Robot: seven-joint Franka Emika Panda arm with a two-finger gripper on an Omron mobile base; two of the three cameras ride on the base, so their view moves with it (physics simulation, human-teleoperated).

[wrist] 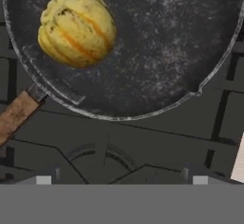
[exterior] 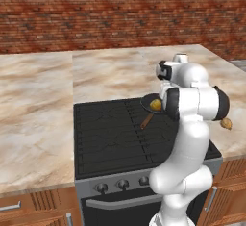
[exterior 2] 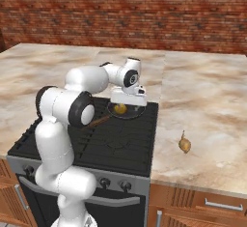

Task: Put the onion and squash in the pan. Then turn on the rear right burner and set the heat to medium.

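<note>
The yellow lumpy squash (wrist: 77,25) lies inside the dark pan (wrist: 157,51), toward the side of its wooden handle (wrist: 16,113). The pan (exterior 2: 129,115) stands on the rear right burner (exterior 2: 147,109) of the black cooktop. My gripper (wrist: 121,180) hangs open just above the pan's near rim, with nothing between its fingertips (wrist: 44,180). In the right base view the gripper (exterior 2: 127,105) is over the squash (exterior 2: 120,108). The tan onion (exterior 2: 185,145) rests on the marble counter to the right of the stove. From the left base view I see the squash (exterior: 155,105), the pan (exterior: 145,102) and the onion (exterior: 226,123).
The stove's knobs (exterior 2: 113,183) run along its front panel below the grate (exterior: 110,133). Marble counter (exterior: 33,119) spreads on both sides of the stove, with a brick wall (exterior 2: 144,13) behind. Wooden drawers (exterior 2: 212,206) sit under the counter.
</note>
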